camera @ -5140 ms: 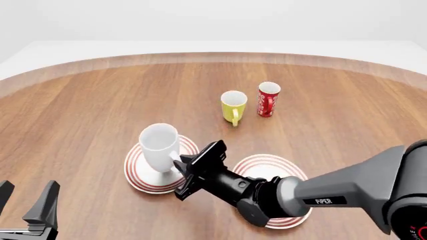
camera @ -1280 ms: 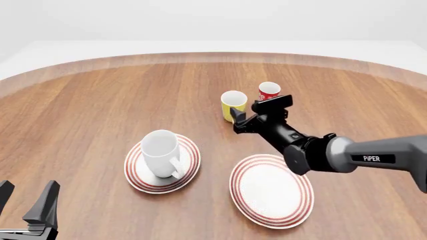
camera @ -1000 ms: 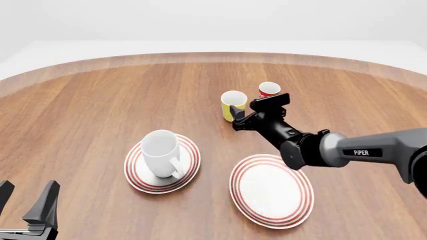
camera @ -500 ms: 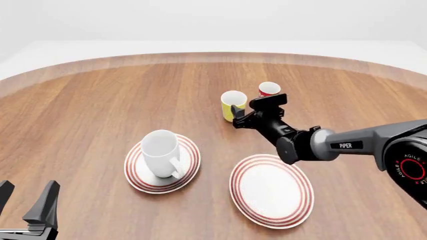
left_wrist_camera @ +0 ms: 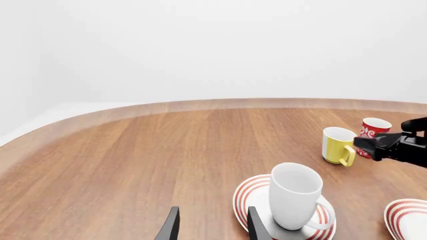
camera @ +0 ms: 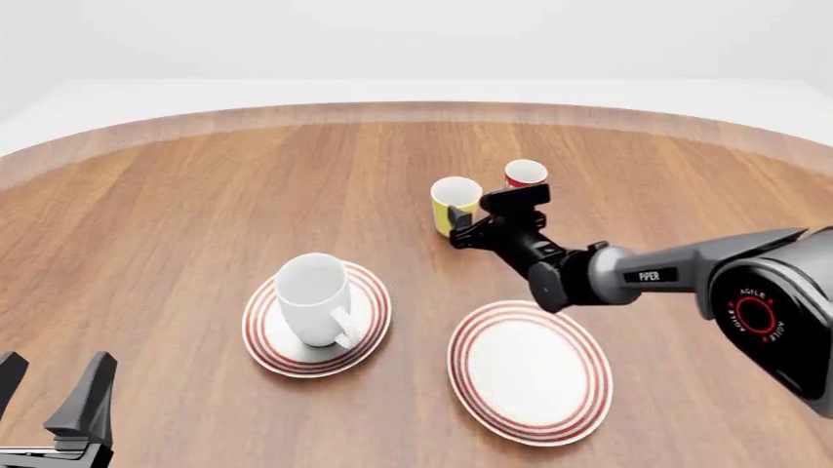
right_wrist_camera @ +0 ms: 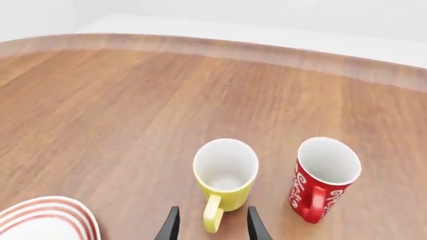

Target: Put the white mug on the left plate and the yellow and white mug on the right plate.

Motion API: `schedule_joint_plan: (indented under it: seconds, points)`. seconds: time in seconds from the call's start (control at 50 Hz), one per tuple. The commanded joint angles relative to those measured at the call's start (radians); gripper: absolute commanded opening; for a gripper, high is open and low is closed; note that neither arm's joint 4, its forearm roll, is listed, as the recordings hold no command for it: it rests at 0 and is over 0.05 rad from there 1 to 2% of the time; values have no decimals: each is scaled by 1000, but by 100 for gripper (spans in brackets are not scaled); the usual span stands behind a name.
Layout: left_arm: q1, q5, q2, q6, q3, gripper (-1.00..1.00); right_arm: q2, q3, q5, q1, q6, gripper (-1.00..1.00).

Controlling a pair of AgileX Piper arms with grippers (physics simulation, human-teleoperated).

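Right tool reaches forward over the desk to the yellow and white mug, its fingers spread apart and released, holding nothing. In the right wrist view the two fingertips stand on either side of the mug's yellow handle, with the handle in the gap between them; whether they touch it cannot be told. That mug stands upright with its white inside showing, and the red-and-white patterned mug stands just beside it, apart from it. In the front view the yellow and white mug sits at the far middle of the desk, well apart from the right plate, which lies nearer the camera, below the right arm.

White mug stands upright on the left plate, its handle turned toward the near right. The two plates lie side by side, apart.

Left tool hangs low at the near left corner, fingers parted and released, well away from every mug. Its wrist view shows its fingertips before the white mug on its plate.
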Motion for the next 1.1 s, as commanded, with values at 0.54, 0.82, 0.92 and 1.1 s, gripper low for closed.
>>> schedule_joint_plan:
  seconds: [0.54,0.82,0.92,1.1]
  points:
    - [0,0,0,0,0,100,109,-119,86,-2,2,100]
    - [0,0,0,0,0,100,148,-150,113,3,8,100]
    - [0,0,0,0,0,100,159,-161,122,5,7,100]
    - [0,0,0,0,0,100,179,-177,135,7,4,100]
